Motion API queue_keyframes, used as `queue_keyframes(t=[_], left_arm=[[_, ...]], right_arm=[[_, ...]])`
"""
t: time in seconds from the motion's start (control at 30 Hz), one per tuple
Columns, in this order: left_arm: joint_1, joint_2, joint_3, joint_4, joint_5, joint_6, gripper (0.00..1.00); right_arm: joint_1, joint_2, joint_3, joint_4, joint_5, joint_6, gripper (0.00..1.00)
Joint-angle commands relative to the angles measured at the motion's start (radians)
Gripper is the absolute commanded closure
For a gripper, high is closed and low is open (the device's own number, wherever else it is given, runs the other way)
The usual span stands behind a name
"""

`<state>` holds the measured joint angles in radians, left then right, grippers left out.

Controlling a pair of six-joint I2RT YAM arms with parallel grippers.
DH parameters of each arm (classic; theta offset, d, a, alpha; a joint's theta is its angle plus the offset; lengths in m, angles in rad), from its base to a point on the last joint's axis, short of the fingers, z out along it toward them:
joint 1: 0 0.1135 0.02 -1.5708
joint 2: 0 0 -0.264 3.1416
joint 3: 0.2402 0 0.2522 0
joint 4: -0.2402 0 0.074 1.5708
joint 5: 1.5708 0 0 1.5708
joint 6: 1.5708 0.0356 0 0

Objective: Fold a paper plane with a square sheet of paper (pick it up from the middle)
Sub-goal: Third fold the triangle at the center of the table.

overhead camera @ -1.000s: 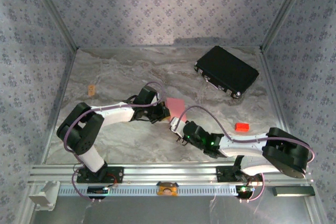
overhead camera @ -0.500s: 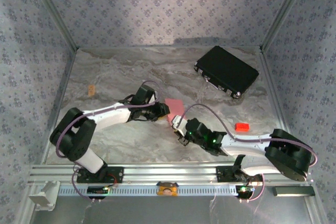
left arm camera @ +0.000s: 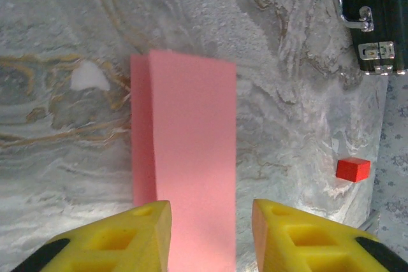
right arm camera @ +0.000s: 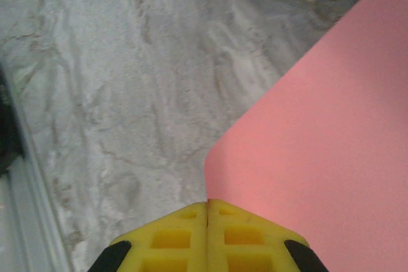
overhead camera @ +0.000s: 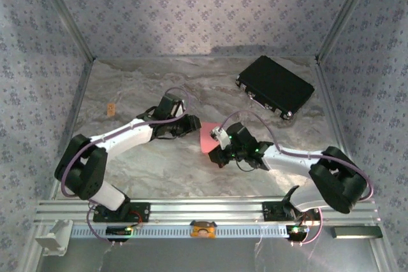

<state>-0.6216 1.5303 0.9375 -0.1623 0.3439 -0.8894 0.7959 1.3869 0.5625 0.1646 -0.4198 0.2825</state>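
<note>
**Pink sheet between two grippers at mid-table**

The folded sheet of paper (left arm camera: 191,157) is held up mid-table (overhead camera: 140,81), its long edges straight (a narrow strip of the under layer shows along one side). The left gripper (left arm camera: 211,208) stands open, one finger on either side of the sheet. The right gripper (right arm camera: 208,207) is pinched closed on the sheet's edge. Bare marble spreads around them, and patterned walls (overhead camera: 191,11) close three sides. One sheet, one black case (overhead camera: 275,86) well apart, one red block (left arm camera: 352,169), one orange tag (overhead camera: 110,109).
</note>
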Motion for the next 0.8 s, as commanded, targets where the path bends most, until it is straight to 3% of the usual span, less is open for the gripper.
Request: queue_keyframes(t=[0.0,0.4,0.77], left_arm=[[0.005,0.053,0.06,-0.025,0.051,0.056,0.66],[0.005,0.291,0.21,-0.041,0.177,0.112,0.77],[-0.006,0.462,0.254,-0.085,0.184,0.164,0.81]], right_arm=[[0.003,0.019,0.036,-0.016,-0.125,0.067,1.0],[-0.015,0.026,-0.009,0.034,-0.106,0.071,1.0],[-0.027,0.047,-0.006,0.029,-0.107,0.072,1.0]])
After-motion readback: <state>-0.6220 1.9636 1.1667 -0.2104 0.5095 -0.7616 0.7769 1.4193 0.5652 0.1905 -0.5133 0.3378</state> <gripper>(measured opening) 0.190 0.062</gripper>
